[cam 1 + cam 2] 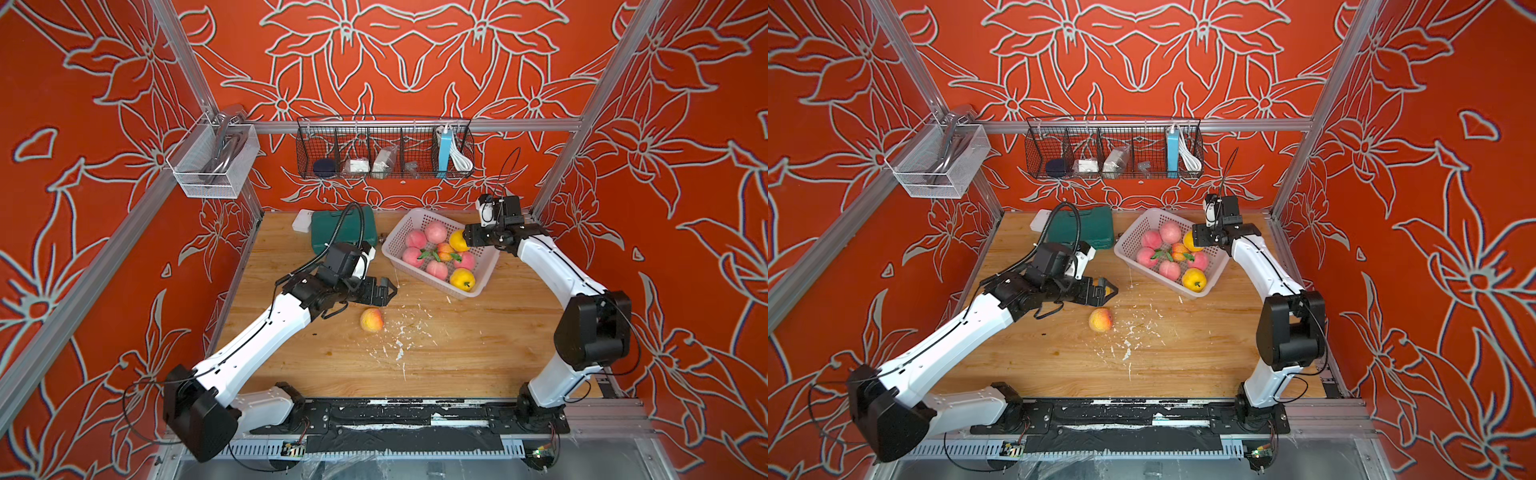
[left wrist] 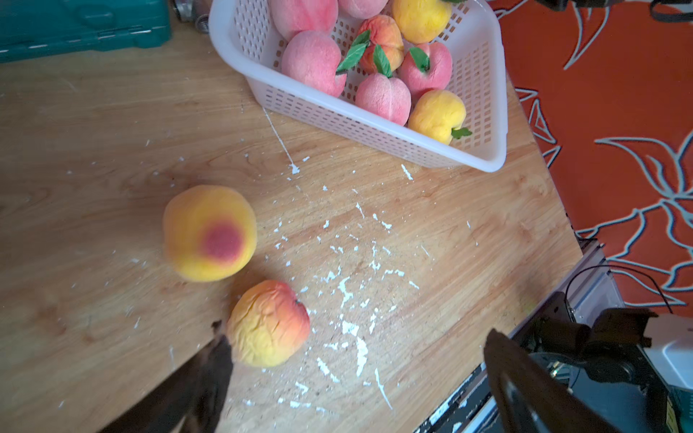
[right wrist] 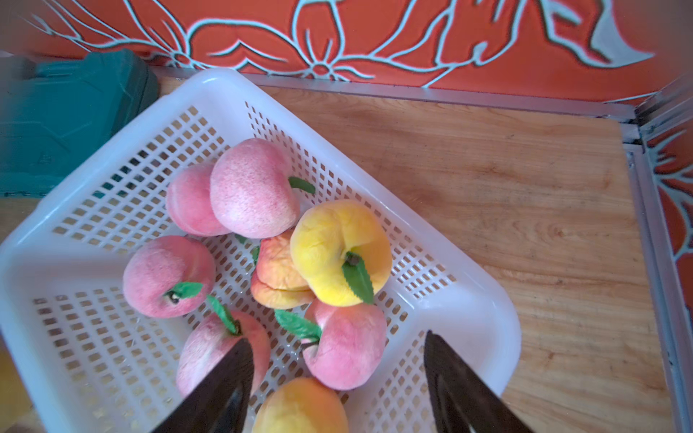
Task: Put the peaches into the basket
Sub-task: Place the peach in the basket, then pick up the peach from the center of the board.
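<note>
While a white mesh bin [image 1: 208, 183] on the left wall holds metal tools and a black wire rack [image 1: 316, 141] at the back holds small packets, the white perforated plastic basket [image 1: 432, 284] on the wooden desk [image 1: 478, 353] holds eight round toy peaches [image 1: 435, 231]. Left of it, before a dark green plastic case [image 1: 322, 226], two more yellow-orange peaches [image 2: 210, 232] lie loose by the left claw [image 2: 354, 330], whose jaws stand apart, empty. Over the basket the right claw [image 3: 337, 337] hangs, jaws apart, holding nothing.

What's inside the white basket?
Eight peaches in the basket: five pink, two yellow, one orange-blush. The floor beneath them is only partly covered; the right hand hides part of a yellow one in a top view.
</note>
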